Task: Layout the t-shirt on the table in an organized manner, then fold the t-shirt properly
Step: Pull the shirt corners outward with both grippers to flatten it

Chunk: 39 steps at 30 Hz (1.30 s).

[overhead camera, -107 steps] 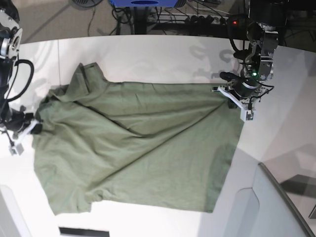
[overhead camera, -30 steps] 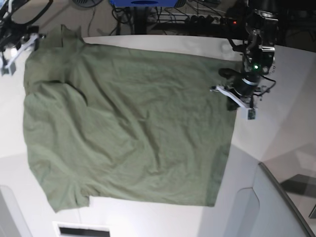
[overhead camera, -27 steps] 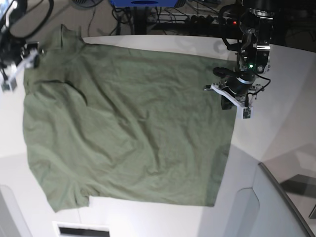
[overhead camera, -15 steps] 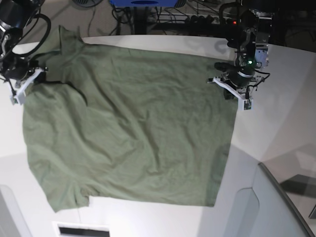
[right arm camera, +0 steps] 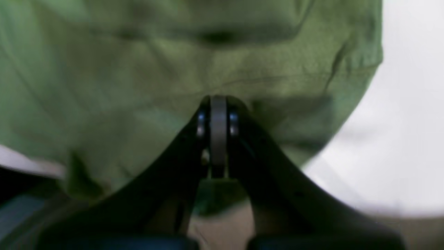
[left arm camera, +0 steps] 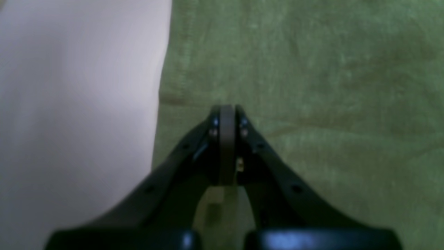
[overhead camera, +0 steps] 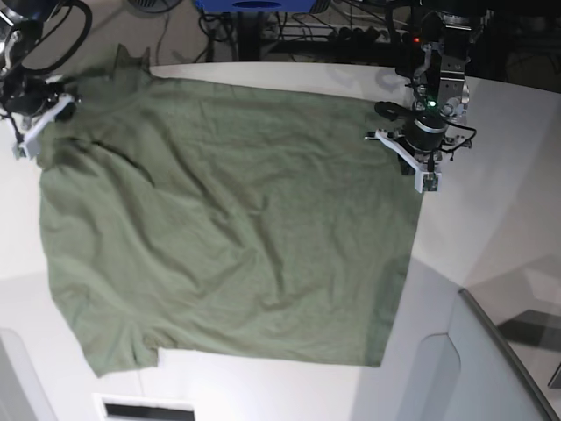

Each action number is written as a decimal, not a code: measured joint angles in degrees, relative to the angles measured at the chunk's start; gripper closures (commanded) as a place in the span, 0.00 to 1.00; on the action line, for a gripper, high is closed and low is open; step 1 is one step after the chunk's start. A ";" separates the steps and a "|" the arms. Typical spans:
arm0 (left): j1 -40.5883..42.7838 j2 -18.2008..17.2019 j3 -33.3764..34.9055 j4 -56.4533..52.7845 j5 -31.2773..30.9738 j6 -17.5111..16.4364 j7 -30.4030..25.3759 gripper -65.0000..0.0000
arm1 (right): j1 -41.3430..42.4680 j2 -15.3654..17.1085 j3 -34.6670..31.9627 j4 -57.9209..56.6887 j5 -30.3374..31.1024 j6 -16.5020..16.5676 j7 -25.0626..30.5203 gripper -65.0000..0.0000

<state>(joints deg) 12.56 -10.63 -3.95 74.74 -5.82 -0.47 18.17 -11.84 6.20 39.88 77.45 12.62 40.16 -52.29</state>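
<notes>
The olive-green t-shirt (overhead camera: pixel 228 228) lies spread out and wrinkled over the white table (overhead camera: pixel 491 219). My left gripper (overhead camera: pixel 410 162) sits at the shirt's far right hem corner, shut on the cloth. In the left wrist view its closed fingertips (left arm camera: pixel 227 111) press into the t-shirt (left arm camera: pixel 312 69) next to bare table (left arm camera: pixel 69 86). My right gripper (overhead camera: pixel 42 130) is at the shirt's far left corner by the sleeve. The right wrist view has that gripper (right arm camera: pixel 218 100) shut, and the t-shirt (right arm camera: pixel 138 69) bunches into creases at its tip.
A grey angled panel (overhead camera: pixel 491 368) stands at the near right corner. Cables and a blue object (overhead camera: pixel 254 7) lie beyond the table's far edge. A dark slot (overhead camera: pixel 145 410) sits at the near left edge. The table's curved edge (right arm camera: pixel 409 104) is close beside the right gripper.
My right gripper dragged the shirt's far left corner toward the far edge and is shut on the cloth. My left gripper shifted slightly toward the far edge, still shut on the hem corner.
</notes>
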 measured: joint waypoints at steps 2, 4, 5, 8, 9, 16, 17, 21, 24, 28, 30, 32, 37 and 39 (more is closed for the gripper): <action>-0.02 0.00 -0.13 0.04 -0.11 0.00 0.04 1.00 | -1.36 -0.72 2.08 5.11 -1.01 -0.31 -3.45 0.96; -0.02 -0.02 -0.15 0.22 -2.36 0.02 0.50 1.00 | -1.25 -1.70 6.49 10.40 -1.09 -0.44 -4.61 0.84; 0.00 -0.17 -0.20 0.57 -3.52 0.02 0.96 1.00 | -0.66 -1.70 8.46 11.96 -0.59 -0.48 -4.57 0.74; 0.72 -1.22 -2.08 2.40 -7.63 -0.96 3.72 1.00 | 1.55 -1.51 12.09 13.16 -0.44 -0.42 -3.89 0.30; 1.14 -1.40 -3.06 2.73 -7.98 -0.81 3.74 1.00 | 1.66 -1.53 12.96 12.90 -0.26 -0.35 -4.13 0.16; 2.08 -2.25 -9.64 4.31 -9.07 -1.11 3.89 1.00 | 1.42 -1.64 15.04 3.10 -0.42 -0.24 -3.85 0.18; 2.56 -2.23 -10.71 4.55 -9.03 -1.01 3.80 1.00 | 1.97 -1.64 15.06 1.33 -0.61 -0.24 -3.96 0.22; 3.63 -2.32 -13.99 4.52 -9.07 -0.24 4.09 1.00 | 2.93 -1.20 15.04 -2.14 -0.39 -0.24 -3.32 0.27; 3.74 -3.50 -14.43 4.55 -9.25 -0.66 3.93 1.00 | 3.34 -0.98 14.91 -2.32 -0.44 -0.44 -3.41 0.28; 4.39 -3.50 -14.45 4.55 -9.18 -0.87 3.91 1.00 | 3.32 -1.03 14.86 -2.32 -0.44 -0.42 -3.43 0.28; 5.03 -3.13 -14.47 4.55 -9.22 -0.85 3.96 1.00 | 3.32 -1.01 14.86 -2.32 -0.44 -0.42 -3.45 0.28; 5.25 -2.82 -14.45 4.55 -9.25 -0.85 4.00 1.00 | 3.32 -1.05 14.86 -2.32 -0.44 -0.42 -3.45 0.28; 4.94 -2.78 -14.49 4.55 -9.25 -0.87 3.89 1.00 | 3.34 -1.38 14.86 -2.12 -0.46 -0.46 -3.48 0.28; 4.94 -2.56 -14.49 4.55 -9.25 -0.85 3.91 1.00 | 3.34 -1.66 14.86 -2.01 -0.44 -0.46 -3.45 0.28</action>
<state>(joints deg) 17.50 -13.19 -18.44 79.29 -15.07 -1.32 22.09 -8.49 4.54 54.74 75.44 12.19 39.70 -55.75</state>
